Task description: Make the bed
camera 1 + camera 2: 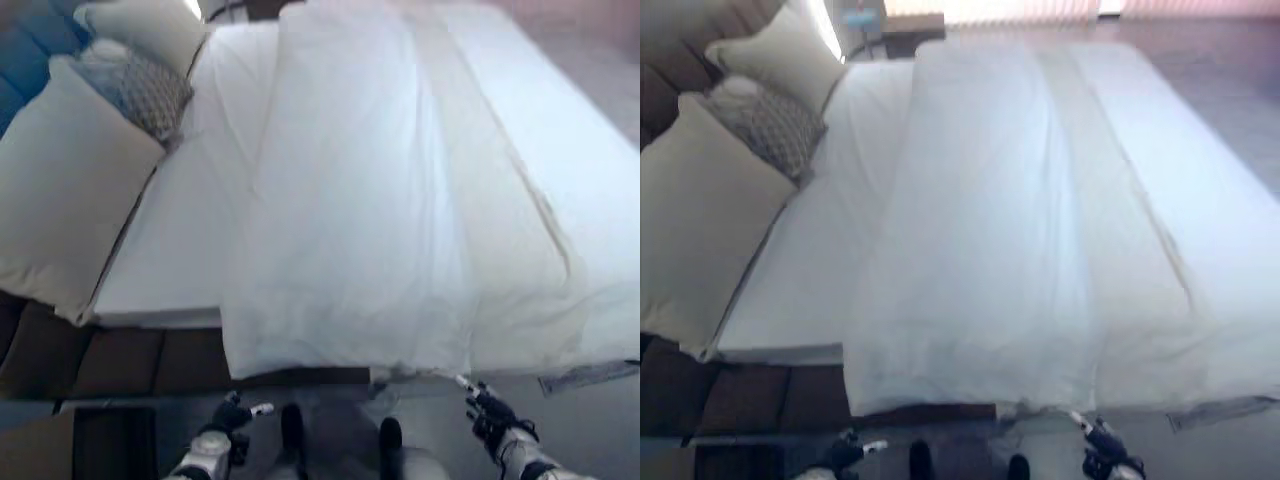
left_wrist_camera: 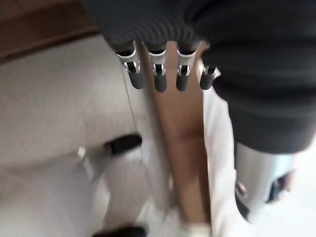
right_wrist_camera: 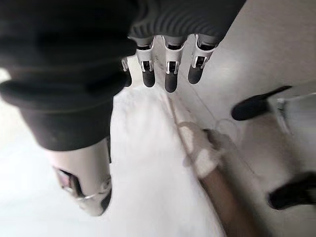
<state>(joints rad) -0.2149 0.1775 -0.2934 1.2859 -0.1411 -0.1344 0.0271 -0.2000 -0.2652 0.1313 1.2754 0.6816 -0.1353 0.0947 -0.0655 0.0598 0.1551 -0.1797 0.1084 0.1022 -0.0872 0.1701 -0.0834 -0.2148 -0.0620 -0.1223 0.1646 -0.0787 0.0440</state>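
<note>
We hold both hands, left [image 1: 228, 418] and right [image 1: 487, 414], with fingers relaxed, empty, below the bed's [image 1: 160, 310] near edge. The duvet [image 1: 400, 220] lies spread, overhanging that edge; pillows [image 1: 60, 180] stack at the head, so little likely remains.

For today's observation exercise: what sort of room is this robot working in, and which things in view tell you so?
Most likely a bedroom. A wide bed carries a white duvet spread over most of it, cream pillows and a patterned cushion stand at its head end, and what looks like a bedside table is beyond.
</note>
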